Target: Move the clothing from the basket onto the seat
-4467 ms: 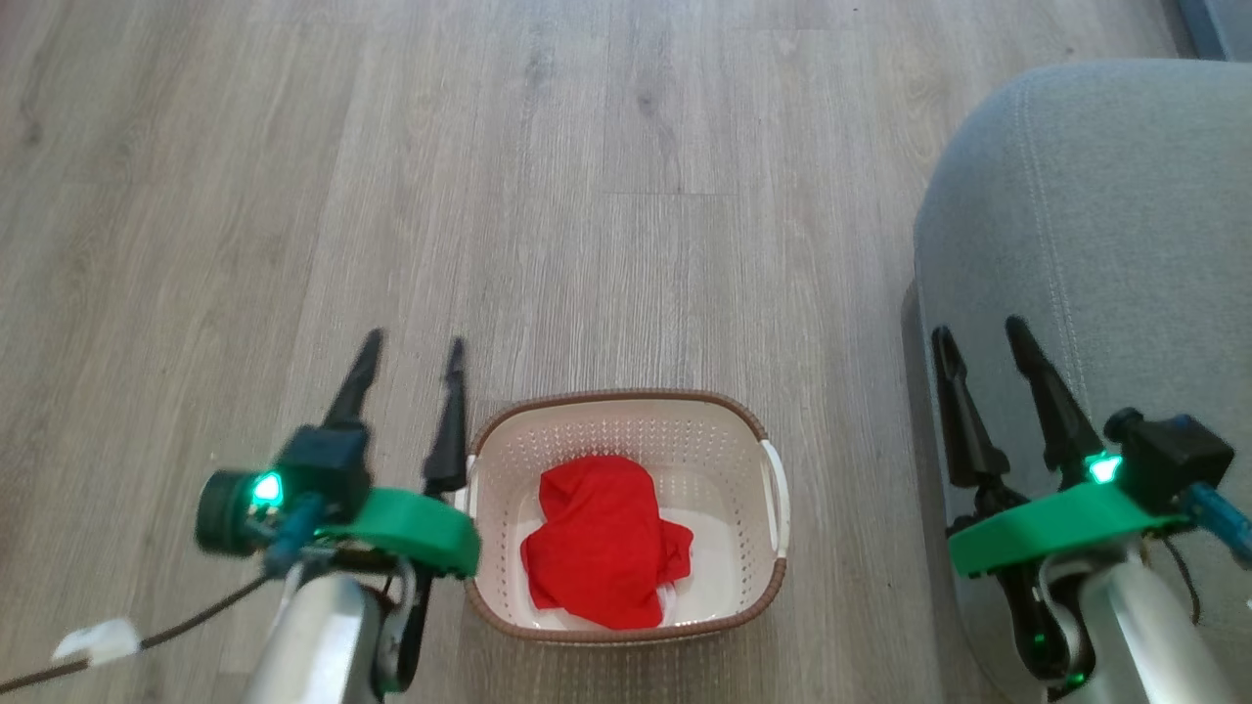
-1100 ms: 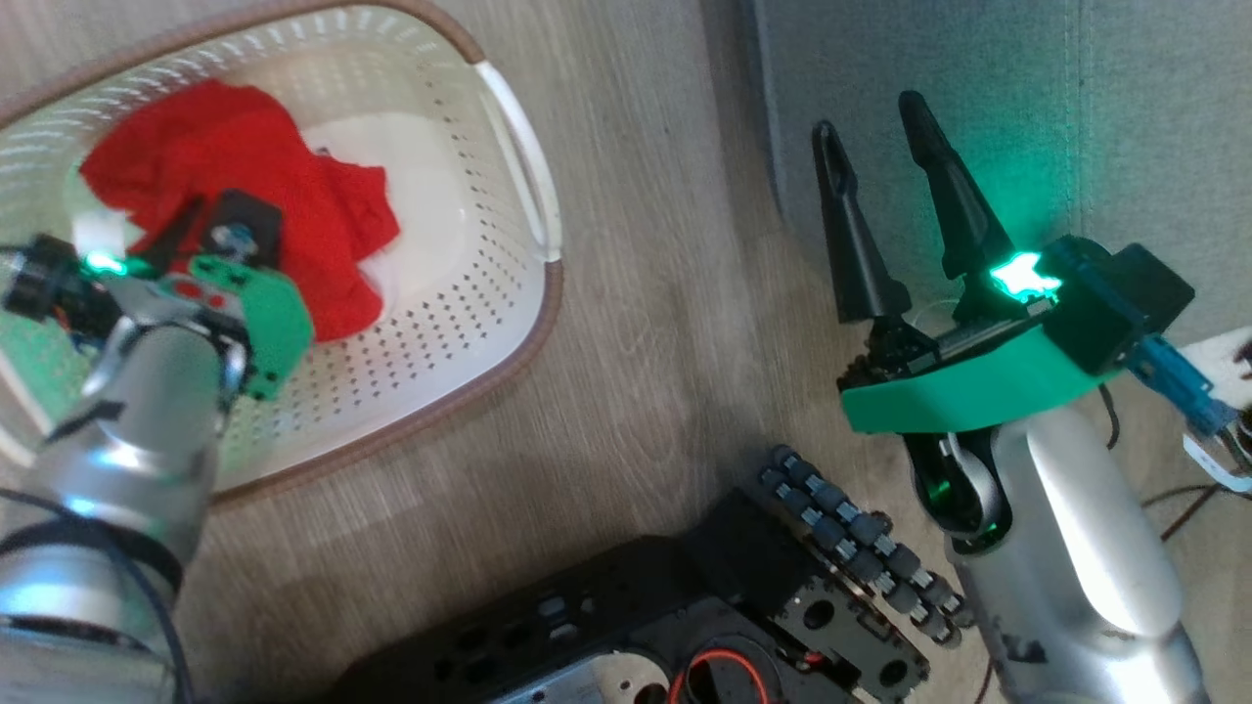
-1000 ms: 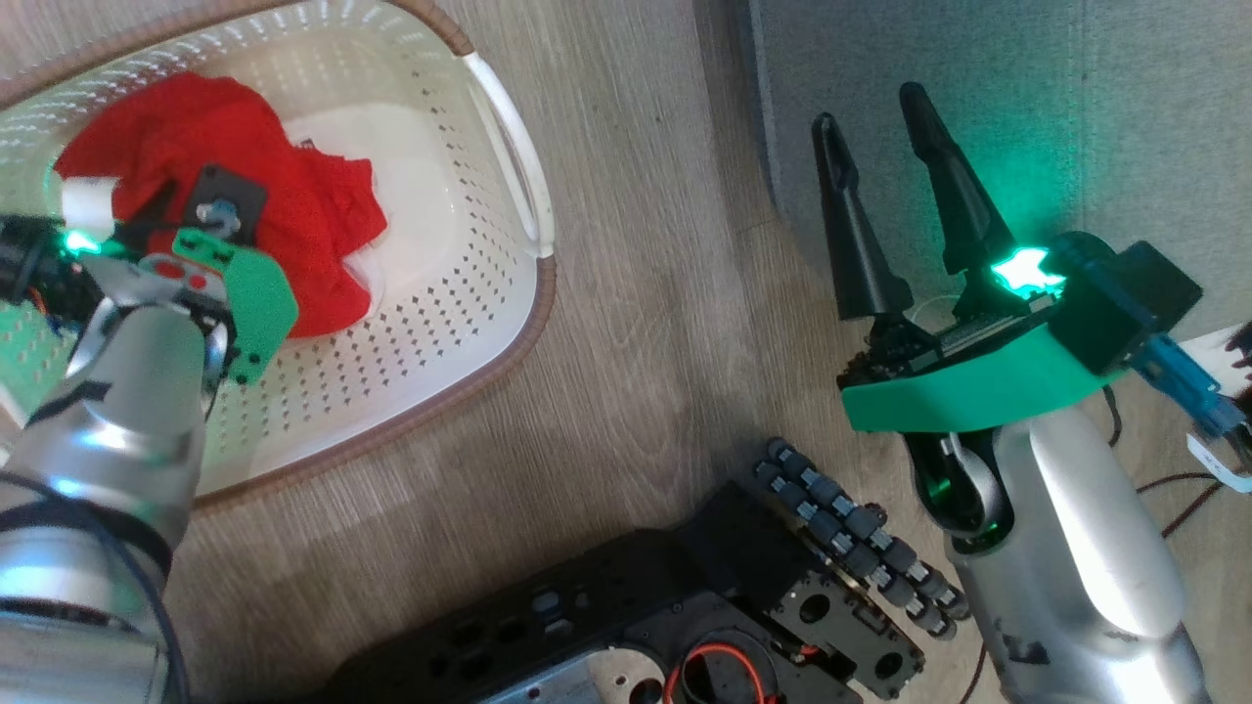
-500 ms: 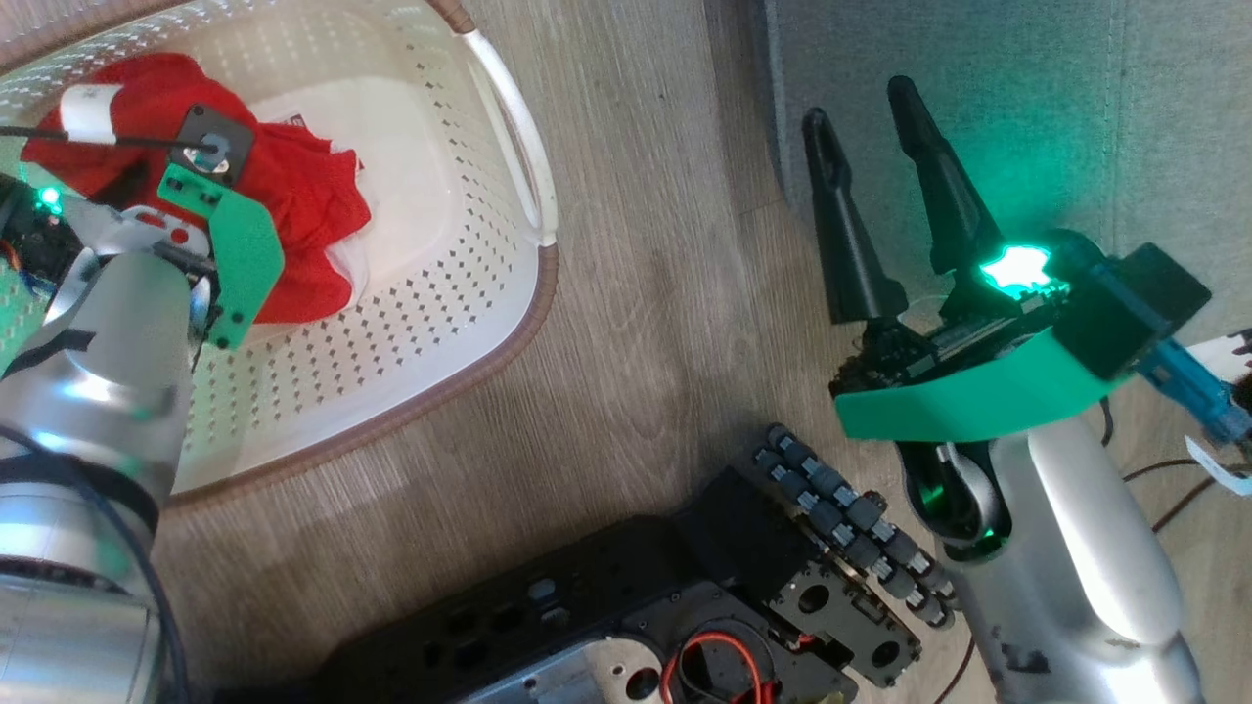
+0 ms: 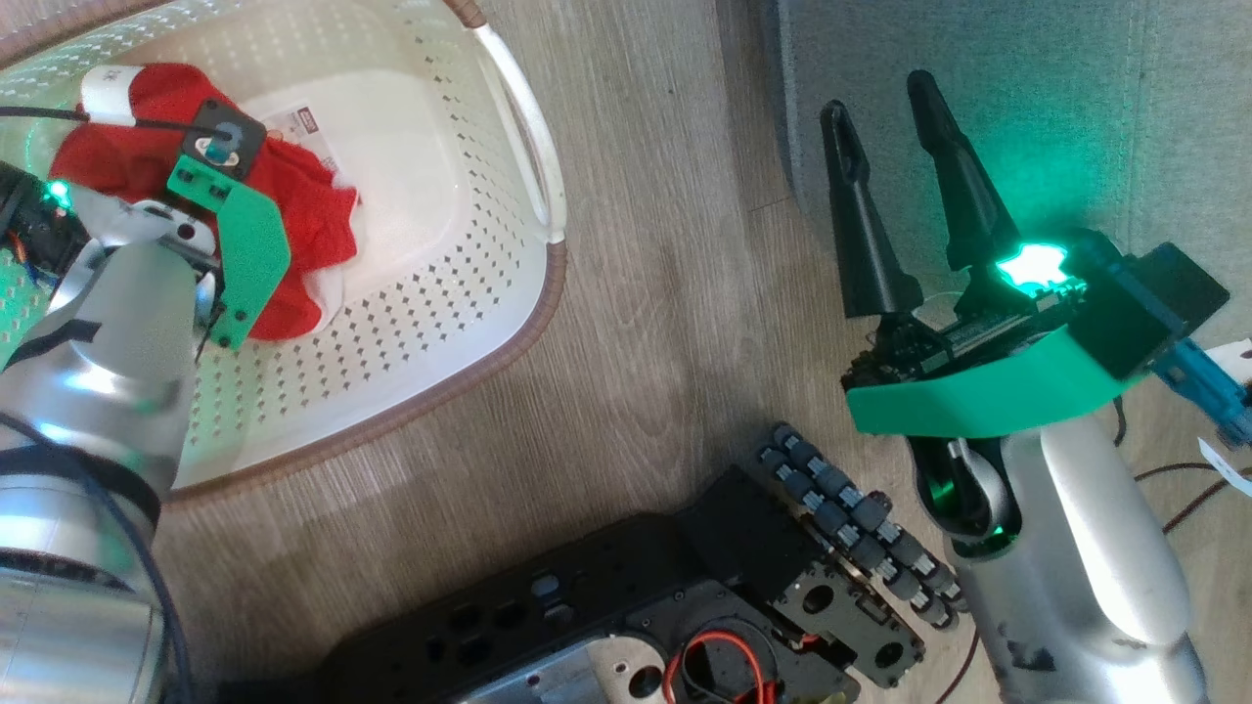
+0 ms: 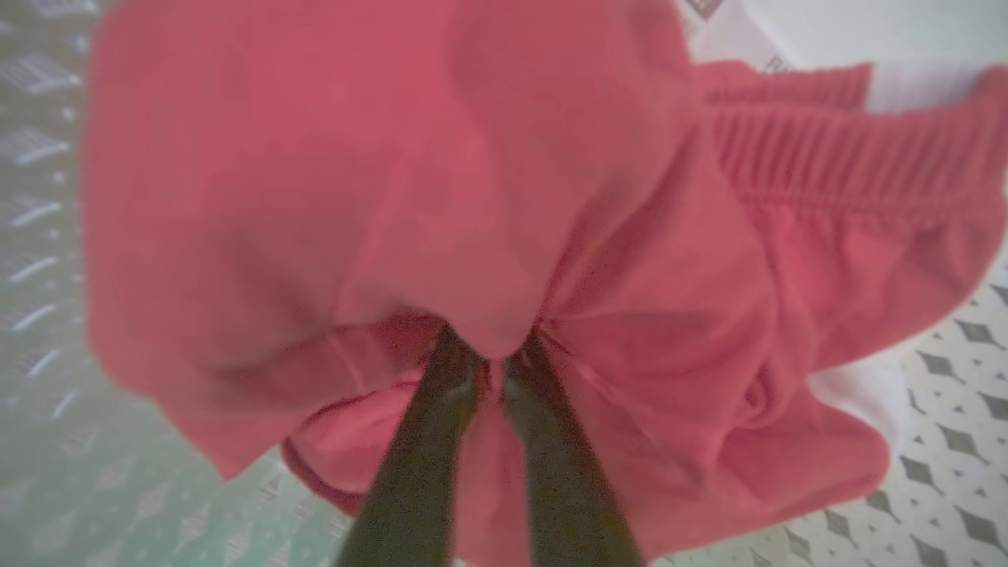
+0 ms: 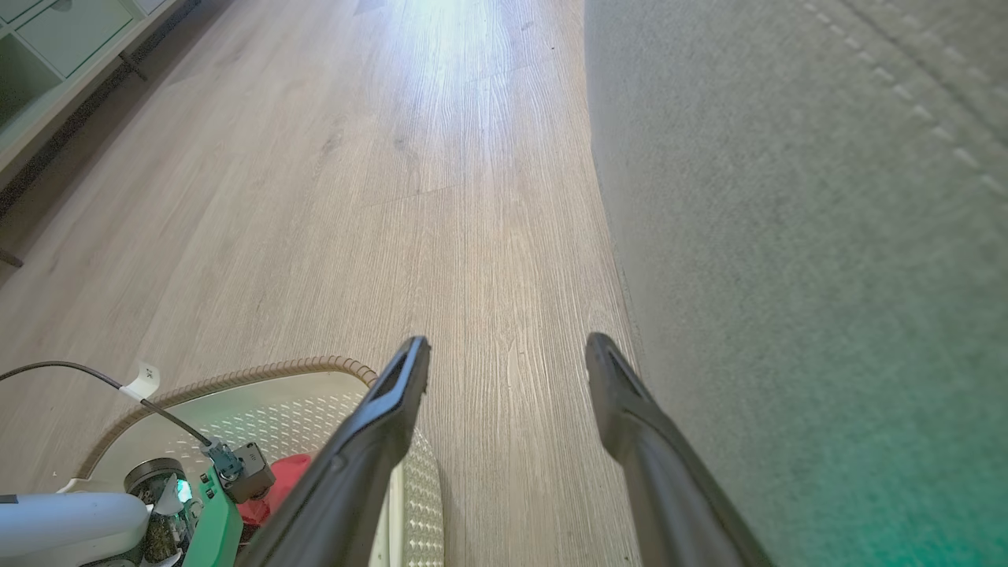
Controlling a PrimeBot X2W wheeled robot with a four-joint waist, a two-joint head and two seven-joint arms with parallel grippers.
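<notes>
The clothing (image 5: 303, 210), bright red with white trim, lies bunched in the left part of the cream basket (image 5: 460, 381) on the floor. My left arm (image 5: 117, 323) reaches down into the basket, and its wrist hides the fingers in the head view. In the left wrist view my left gripper (image 6: 492, 358) is shut on a fold of the red clothing (image 6: 394, 157), which puckers around the two fingertips. My right gripper (image 5: 877, 98) hangs open and holds nothing, beside the front face of the grey seat (image 5: 1027, 98). Its spread fingers (image 7: 508, 345) frame bare floor between the basket rim (image 7: 260, 374) and the seat (image 7: 787, 236).
My black wheeled base (image 5: 626, 606) with its roller wheel (image 5: 861, 538) fills the bottom of the head view. A label sticker (image 5: 298, 122) shows on the basket's bottom. Wooden floor (image 7: 441, 157) runs ahead between basket and seat, with low furniture (image 7: 47, 47) at the far left.
My left gripper has closed on the red fabric and gathered it toward the basket's left, uncovering the sticker. The head camera turned and tilted a lot. The right gripper stays open.
</notes>
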